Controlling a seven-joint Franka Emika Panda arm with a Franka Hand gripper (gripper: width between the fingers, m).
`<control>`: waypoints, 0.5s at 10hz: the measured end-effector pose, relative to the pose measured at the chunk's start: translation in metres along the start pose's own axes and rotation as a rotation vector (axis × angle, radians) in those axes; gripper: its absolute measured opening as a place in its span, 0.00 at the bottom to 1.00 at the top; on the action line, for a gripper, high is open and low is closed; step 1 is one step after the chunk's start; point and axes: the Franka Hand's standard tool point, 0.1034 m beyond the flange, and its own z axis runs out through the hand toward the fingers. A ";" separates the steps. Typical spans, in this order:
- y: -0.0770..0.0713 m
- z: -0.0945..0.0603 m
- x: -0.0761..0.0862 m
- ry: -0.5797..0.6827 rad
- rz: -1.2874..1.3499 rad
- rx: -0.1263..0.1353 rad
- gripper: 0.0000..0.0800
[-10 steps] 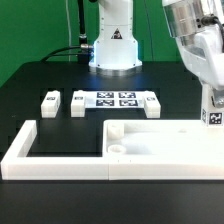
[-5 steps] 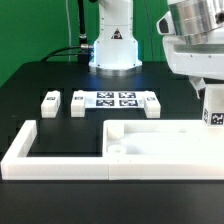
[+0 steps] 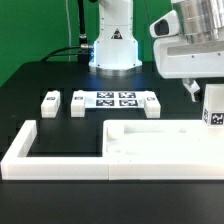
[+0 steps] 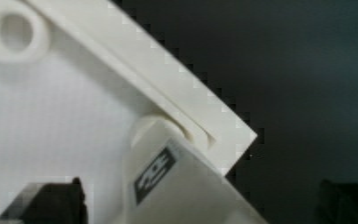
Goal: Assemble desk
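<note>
Hand point(image 3: 198, 90) lifted, spread; leg point(image 3: 213, 108) upright on tabletop point(image 3: 150, 140).

leg point(image 4: 176, 182) between spread pincer point(image 4: 197, 205) tips, frame point(image 3: 60, 162) bordering tabletop point(image 3: 165, 142)

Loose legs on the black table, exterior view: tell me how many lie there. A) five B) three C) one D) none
B: the outer leg and inner leg lie on the exterior view's left of the marker board, a third leg on its right; the fourth leg stands on the tabletop.
</note>
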 end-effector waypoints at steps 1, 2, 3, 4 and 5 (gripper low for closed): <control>0.002 0.000 0.003 0.023 -0.170 -0.043 0.81; -0.001 0.002 0.004 0.033 -0.294 -0.066 0.81; -0.003 0.004 0.003 0.034 -0.421 -0.078 0.81; -0.004 0.004 0.003 0.032 -0.405 -0.072 0.81; -0.004 0.004 0.003 0.032 -0.396 -0.072 0.78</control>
